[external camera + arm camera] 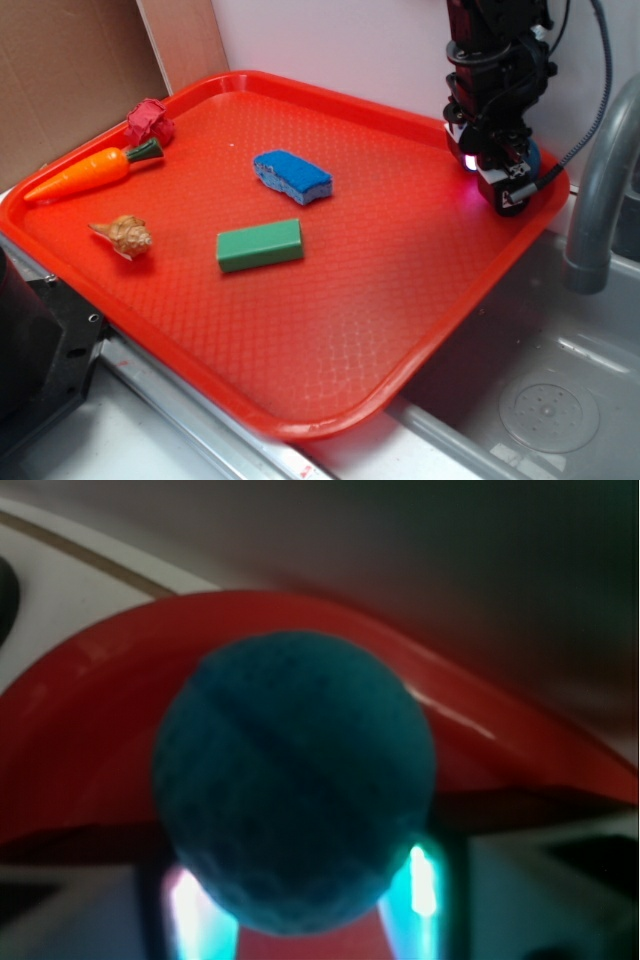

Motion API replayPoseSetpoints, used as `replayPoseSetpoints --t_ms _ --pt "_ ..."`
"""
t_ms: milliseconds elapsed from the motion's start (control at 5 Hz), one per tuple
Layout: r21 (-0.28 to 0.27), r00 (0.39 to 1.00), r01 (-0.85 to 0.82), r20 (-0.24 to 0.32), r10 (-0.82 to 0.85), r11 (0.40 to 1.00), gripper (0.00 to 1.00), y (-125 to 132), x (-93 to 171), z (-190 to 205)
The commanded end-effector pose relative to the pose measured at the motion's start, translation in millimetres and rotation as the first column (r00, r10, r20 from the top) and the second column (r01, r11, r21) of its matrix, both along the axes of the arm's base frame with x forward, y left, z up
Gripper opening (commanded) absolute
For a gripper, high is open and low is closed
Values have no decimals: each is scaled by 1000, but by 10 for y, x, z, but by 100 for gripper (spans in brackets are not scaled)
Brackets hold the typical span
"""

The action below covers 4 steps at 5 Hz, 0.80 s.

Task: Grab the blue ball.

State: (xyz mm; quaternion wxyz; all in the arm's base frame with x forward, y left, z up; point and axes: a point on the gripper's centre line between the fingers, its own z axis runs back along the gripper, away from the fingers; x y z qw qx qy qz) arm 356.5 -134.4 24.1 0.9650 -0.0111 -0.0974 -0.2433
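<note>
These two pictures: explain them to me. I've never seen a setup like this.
The black machine is a robot arm; its gripper is at the far right corner of a red tray, beside a sink. One picture is from a camera off to the side, the other from a camera on the arm's wrist. On the tray lie a toy carrot, a crumpled red thing, a shell, a green block and a blue sponge. The wrist view shows the blue ball between the gripper's fingers, seemingly held.
</note>
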Motion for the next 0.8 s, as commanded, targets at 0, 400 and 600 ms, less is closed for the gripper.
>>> replayPoseSetpoints --t_ms 0,400,600 --pt "-70 974 -184 123 191 980 0 413 -352 696" --pt "-13 808 -583 -111 579 812 0 1159 -1278 1136" --pt "26 712 -691 -149 686 722 0 1295 -1563 1337"
